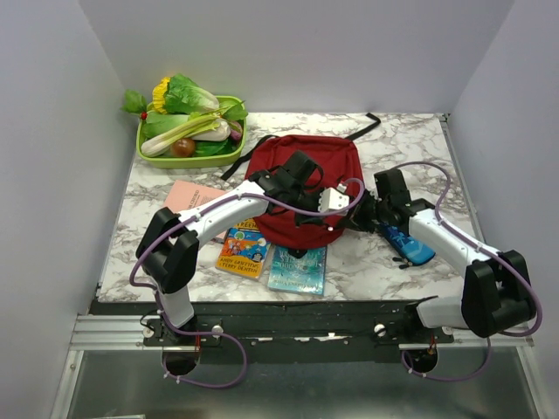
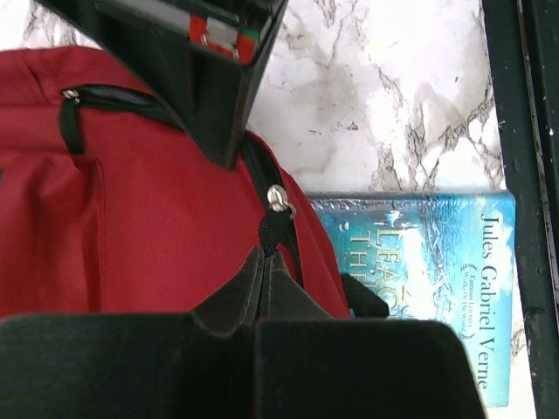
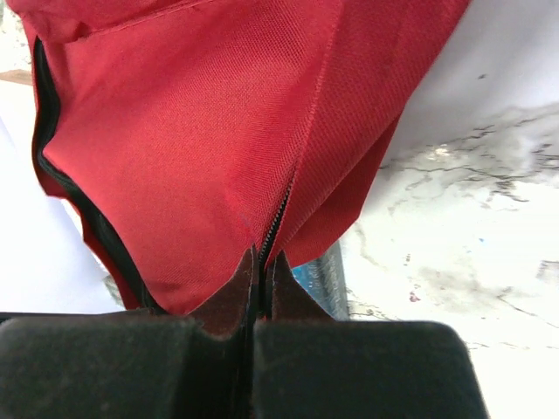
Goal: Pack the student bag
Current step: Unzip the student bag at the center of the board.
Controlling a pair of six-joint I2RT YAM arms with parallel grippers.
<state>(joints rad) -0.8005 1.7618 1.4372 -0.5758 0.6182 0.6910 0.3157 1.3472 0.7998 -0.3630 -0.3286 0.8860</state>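
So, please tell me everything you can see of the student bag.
The student bag is a dark red backpack of woven fabric with black zipper trim and black straps trailing behind it. It lies on the marble table, its near edge over a blue book. The left gripper is shut on its black zipper pull; the right gripper pinches a fabric fold.

Blue book [image 1: 298, 269] abuts student bag [image 1: 325, 155] — far table [image 1: 410, 144] open.
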